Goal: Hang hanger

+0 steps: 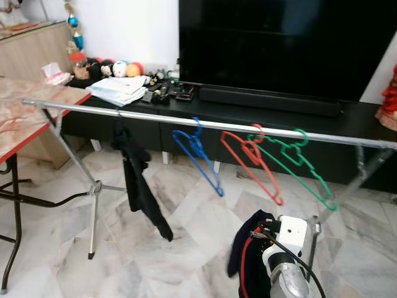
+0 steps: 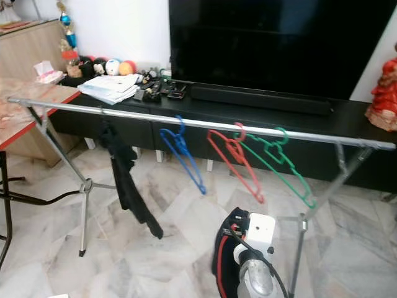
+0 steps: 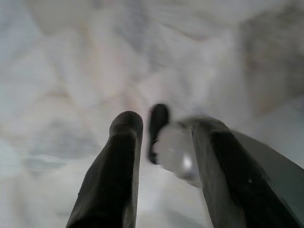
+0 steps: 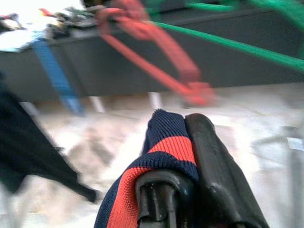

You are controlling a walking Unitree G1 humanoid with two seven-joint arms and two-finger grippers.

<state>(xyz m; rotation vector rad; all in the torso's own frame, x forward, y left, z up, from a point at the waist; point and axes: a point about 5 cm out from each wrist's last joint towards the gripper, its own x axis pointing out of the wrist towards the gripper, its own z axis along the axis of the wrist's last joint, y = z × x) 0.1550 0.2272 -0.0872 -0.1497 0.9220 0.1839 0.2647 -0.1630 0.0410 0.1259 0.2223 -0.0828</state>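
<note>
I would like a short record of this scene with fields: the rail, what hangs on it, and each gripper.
rail: silver drying rack rail, before a black TV cabinet
hanging: black garment, blue hanger, red hanger, green hanger
right gripper: shut on navy and red cloth, below the red hanger
left gripper: open, over the marble floor

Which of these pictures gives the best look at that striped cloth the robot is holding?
The right wrist view: the navy-and-red striped cloth sits close up, pinched in the right gripper. Both eye views show it as a dark bundle low beside the right arm. The left wrist view looks at floor.
</note>
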